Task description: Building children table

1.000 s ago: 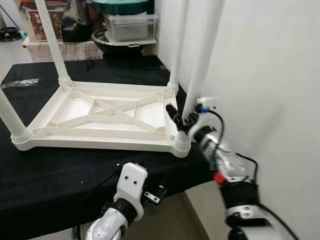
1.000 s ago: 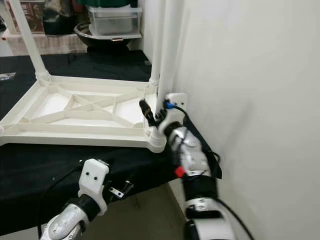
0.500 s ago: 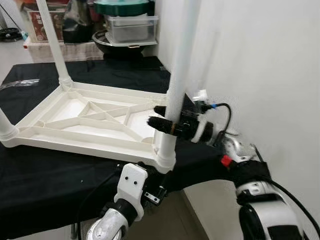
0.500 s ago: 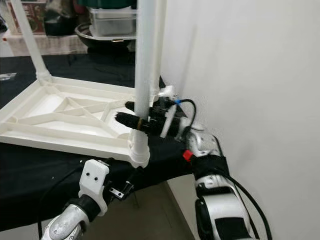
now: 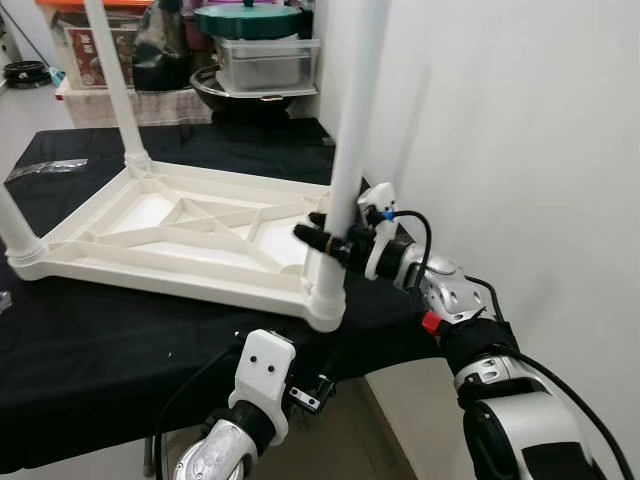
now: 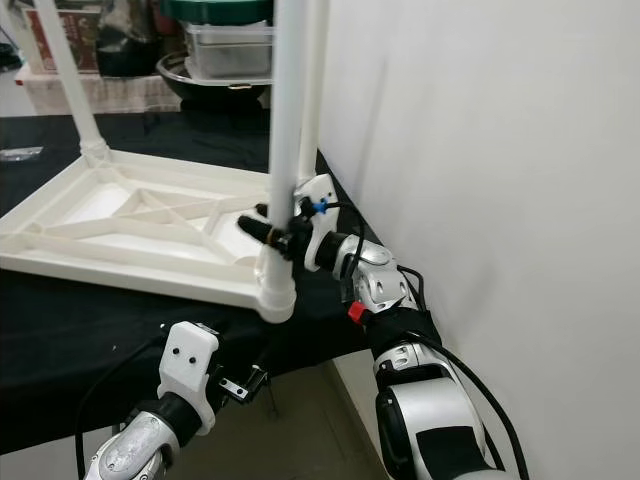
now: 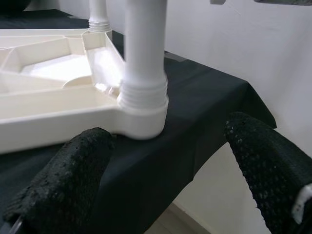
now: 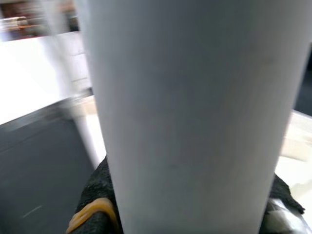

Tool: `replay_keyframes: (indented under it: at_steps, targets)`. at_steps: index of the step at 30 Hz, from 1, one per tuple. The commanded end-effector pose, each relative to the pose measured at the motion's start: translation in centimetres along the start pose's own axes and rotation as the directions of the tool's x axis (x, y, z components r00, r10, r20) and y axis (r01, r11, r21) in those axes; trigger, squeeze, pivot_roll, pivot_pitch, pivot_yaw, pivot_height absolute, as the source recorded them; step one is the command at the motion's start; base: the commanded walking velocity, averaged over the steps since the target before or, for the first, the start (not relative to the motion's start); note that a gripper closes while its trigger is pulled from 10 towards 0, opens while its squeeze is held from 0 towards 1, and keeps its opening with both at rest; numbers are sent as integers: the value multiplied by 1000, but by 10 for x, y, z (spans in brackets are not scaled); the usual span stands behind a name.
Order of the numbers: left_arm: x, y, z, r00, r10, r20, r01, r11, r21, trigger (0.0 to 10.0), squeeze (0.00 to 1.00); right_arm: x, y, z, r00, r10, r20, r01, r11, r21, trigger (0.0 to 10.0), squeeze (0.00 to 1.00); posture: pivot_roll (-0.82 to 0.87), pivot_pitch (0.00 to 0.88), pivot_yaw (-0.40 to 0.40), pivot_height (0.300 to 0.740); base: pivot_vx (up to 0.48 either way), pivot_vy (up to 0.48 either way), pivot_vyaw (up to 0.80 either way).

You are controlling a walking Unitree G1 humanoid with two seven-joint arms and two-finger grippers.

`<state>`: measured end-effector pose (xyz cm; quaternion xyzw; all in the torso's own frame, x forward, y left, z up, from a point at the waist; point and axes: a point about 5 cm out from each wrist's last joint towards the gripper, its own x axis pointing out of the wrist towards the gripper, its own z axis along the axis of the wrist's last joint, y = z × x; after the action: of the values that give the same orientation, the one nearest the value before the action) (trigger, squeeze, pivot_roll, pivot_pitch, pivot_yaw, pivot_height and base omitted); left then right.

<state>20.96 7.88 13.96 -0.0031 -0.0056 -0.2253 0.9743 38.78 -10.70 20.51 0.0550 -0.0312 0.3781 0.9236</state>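
**Near corner of the upturned table now hangs over the surface edge**

Since a second ago, the white plastic children's table (image 5: 190, 240), lying upside down on the black-draped surface (image 5: 100, 340), has turned and slid so that its near right corner now sits at the surface's front edge. Our right pincer (image 5: 330, 240) has swung round with it and stays clamped on the white round plastic leg (image 5: 345, 150) standing in that corner socket; in the right wrist view the leg (image 8: 190, 112) sits between the black fingers (image 8: 97, 195), pressed against them. Three other legs stand upright in their own corners, one of them (image 5: 110, 80) at the far left. Our left pincer (image 7: 161, 185) hangs a little above the surface edge, fingers spread, pointing towards the corner socket (image 7: 144, 112); we think it touches nothing, though the view is close. Behind the surface stand storage boxes (image 5: 265, 55) beside a white wall (image 5: 520, 150).
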Motion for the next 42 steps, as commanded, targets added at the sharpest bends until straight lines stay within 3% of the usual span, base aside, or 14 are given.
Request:
replay_keyframes:
  at_steps: [1,8,10,14,16,17,18,19,25,26,30,32,36,42]
  targets:
    - [0,-1,-2,1000,-3,-4,3,1000,4,10000,0,-5,-10,7,988,-130,78,126,991,46,0,0,96,48,-87,740,0,0,0]
    - [1,-1,-2,1000,-5,-4,5,1000,6,10000,0,-8,-20,1,921,-388,43,386,921,52,0,0,93,47,-81,740,0,0,0]
    - [2,0,-2,1000,-6,-5,7,1000,8,10000,0,-31,-34,-12,600,-800,-20,799,598,66,0,0,94,48,-84,740,0,0,0]
    - [2,0,-2,1000,-6,-6,6,1000,10,10000,0,-40,-30,-13,415,-909,-23,908,413,67,0,0,96,49,-85,740,0,0,0]
    - [2,0,-2,1000,-6,-6,6,1000,10,10000,0,-40,-30,-13,415,-909,-23,908,413,67,0,0,96,49,-85,740,0,0,0]
    - [2,1,-2,1000,-5,-6,5,1000,9,10000,0,-27,-21,-7,479,-877,19,875,480,67,10000,0,90,49,-82,740,0,0,0]
    - [2,1,-2,1000,-5,-6,5,1000,9,10000,0,-27,-21,-7,479,-877,19,875,480,67,10000,0,90,49,-82,740,0,0,0]
    - [2,1,-3,1000,-6,-7,6,1000,9,10000,0,-18,-15,-3,563,-824,58,819,566,96,10000,1000,88,47,-83,740,0,0,0]
    - [2,0,-3,1000,-7,-7,7,1000,7,10000,0,-8,-8,6,722,-671,171,659,741,126,10000,1000,91,49,-87,740,0,0,0]
    - [2,0,-3,1000,-6,-7,6,1000,6,10000,0,-9,-8,9,735,-650,194,642,759,109,10000,0,91,49,-88,740,0,0,0]
    - [3,0,-3,1000,-6,-6,6,1000,6,10000,0,-8,-5,6,856,-485,177,456,871,183,10000,0,87,49,-84,740,0,0,0]
    - [3,0,-4,1000,-6,-6,6,1000,4,10000,0,-15,4,2,974,-146,171,111,973,201,10000,0,87,48,-87,740,0,0,0]
    - [3,0,-3,1000,-5,-5,5,1000,3,10000,0,-34,13,-2,955,274,113,-287,950,126,10000,0,94,48,-89,740,0,0,0]
    - [3,0,-3,1000,-3,-2,3,1000,4,10000,0,-31,22,3,846,527,75,-533,836,135,10000,0,105,44,-93,740,0,0,0]
